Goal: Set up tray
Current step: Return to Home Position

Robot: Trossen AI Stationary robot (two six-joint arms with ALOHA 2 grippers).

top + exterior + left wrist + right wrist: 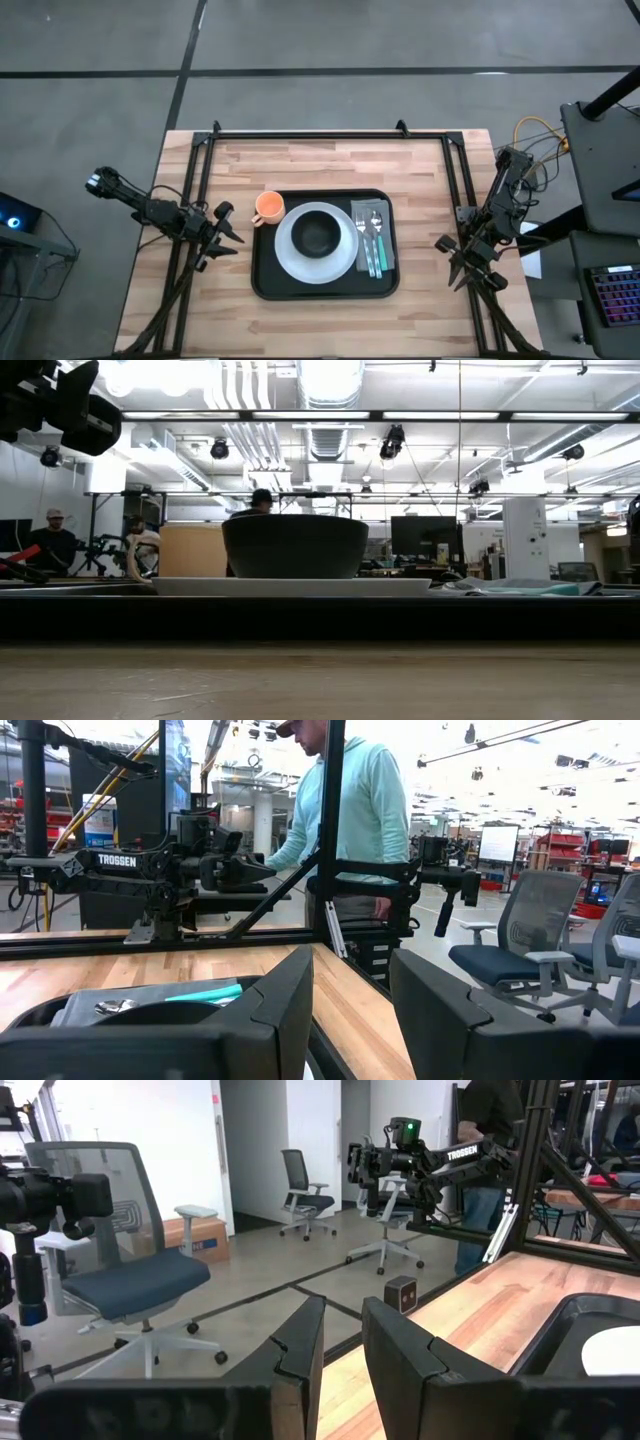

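Note:
The black tray (265, 285) lies flat on the middle of the wooden table. A white plate (288, 252) rests on it, with a dark bowl (318, 234) standing on the plate. An orange cup (268, 207) sits at the tray's far left corner. A grey napkin (387, 240) lies on the tray's right side, carrying cutlery with teal handles (376, 258). My left gripper (230, 232) waits open just left of the tray. My right gripper (448, 262) waits open at the table's right edge. In the low view the bowl (294, 546) stands on the plate (290, 587).
A black frame (330, 134) runs along the table's far edge and down both sides. Bare wood (330, 330) lies between the tray and the near edge. A person stands beyond the table's right side in the left wrist view (350, 810); office chairs stand farther off.

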